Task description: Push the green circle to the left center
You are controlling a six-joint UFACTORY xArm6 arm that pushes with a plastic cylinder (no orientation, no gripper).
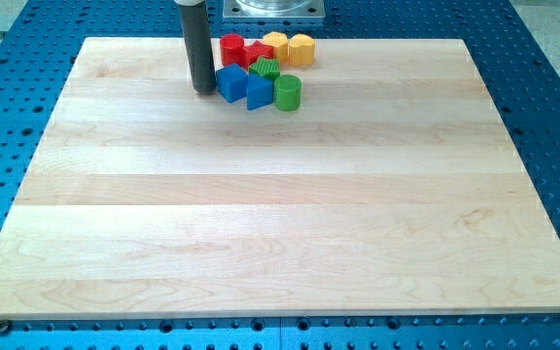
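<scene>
The green circle is a short green cylinder near the view's top centre, at the right end of a tight cluster of blocks. My tip rests on the board just left of a blue cube, close to touching it. A second blue block sits between the blue cube and the green circle. The tip is about two blocks to the left of the green circle, with both blue blocks between them.
Behind the blue blocks lie a green star-shaped block, a red cylinder, a red block and two yellow blocks. The wooden board lies on a blue perforated table. A metal mount stands at the view's top.
</scene>
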